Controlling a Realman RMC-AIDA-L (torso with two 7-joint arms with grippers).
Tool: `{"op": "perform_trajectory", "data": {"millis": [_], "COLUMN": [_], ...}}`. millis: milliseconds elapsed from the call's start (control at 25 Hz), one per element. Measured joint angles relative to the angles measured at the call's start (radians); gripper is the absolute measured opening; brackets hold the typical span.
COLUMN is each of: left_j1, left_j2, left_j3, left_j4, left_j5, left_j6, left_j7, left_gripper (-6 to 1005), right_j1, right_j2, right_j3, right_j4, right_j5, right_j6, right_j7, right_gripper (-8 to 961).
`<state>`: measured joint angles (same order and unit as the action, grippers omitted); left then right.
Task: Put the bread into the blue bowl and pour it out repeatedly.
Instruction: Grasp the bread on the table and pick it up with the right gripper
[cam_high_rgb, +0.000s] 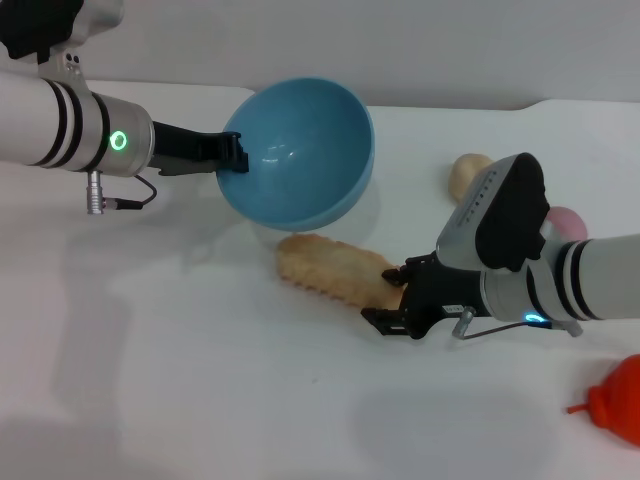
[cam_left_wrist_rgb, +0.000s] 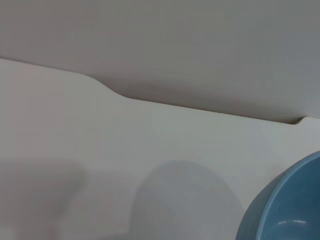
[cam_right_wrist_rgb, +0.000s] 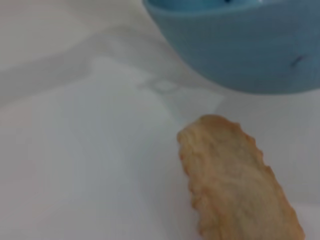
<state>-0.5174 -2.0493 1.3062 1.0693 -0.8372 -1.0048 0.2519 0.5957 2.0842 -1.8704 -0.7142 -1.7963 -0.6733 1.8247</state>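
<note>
Item: blue bowl (cam_high_rgb: 300, 150). Held tilted on its side above the counter (cam_high_rgb: 200, 380), mouth turned toward my head camera, nothing in it. My left claw (cam_high_rgb: 236, 158) is clamped on its rim.

Item: bread (cam_high_rgb: 335, 272). Lies flat on the counter just below and in front of the bowl, plain tan side up, long axis running from the bowl toward my right arm.

Item: right claw (cam_high_rgb: 395, 300). At the end of the bread farthest from the bowl, fingers apart either side of that end, not yet closed on it.

Item: small tan ball (cam_high_rgb: 468, 175) and pink ball (cam_high_rgb: 566, 222), beyond the bread on my right side; an orange-red thing (cam_high_rgb: 615, 400) lies well apart from the bowl.

Step in hand, as I judge it: bread is poured out; I am picking it up again. Next move calls for closing on the loaf's end, lifting, while the bowl stays tilted to receive it.
</note>
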Motion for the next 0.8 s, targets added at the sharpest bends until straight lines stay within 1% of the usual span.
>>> {"op": "perform_trajectory", "data": {"millis": [120,320,400,520,640,800], "left_j1": [-0.001,-0.002,-0.002,-0.001,0.001,0.000], "left_j2": [0.000,0.000,0.000,0.000,0.000,0.000], "left_j3": [-0.002,-0.005,-0.005,-0.005,-0.005,-0.006], "left_j4": [0.000,0.000,0.000,0.002,0.009,0.013], "left_j5": [0.000,-0.002,-0.002,-0.002,-0.003,-0.003], "left_j6": [0.000,-0.001,-0.001,-0.002,-0.003,-0.004], "left_j7": [0.002,0.009,0.010,0.010,0.011,0.011], "left_gripper": [-1,-1,-1,-2,-2,-2], "right_j1": [0.001,-0.002,-0.008,-0.017,-0.045,-0.103], "right_j2": [0.000,0.000,-0.004,-0.006,-0.010,-0.014], "right_j3": [-0.012,-0.001,0.002,0.015,0.073,0.219], "right_j4": [0.008,0.016,0.010,-0.004,-0.034,-0.091], "right_j5": [0.002,0.003,0.003,0.003,0.003,0.003], "right_j6": [0.021,0.031,0.034,0.029,-0.013,-0.148], "right_j7": [0.006,0.019,0.046,0.056,0.061,0.061], "right_gripper": [586,575,571,485,399,356]}}
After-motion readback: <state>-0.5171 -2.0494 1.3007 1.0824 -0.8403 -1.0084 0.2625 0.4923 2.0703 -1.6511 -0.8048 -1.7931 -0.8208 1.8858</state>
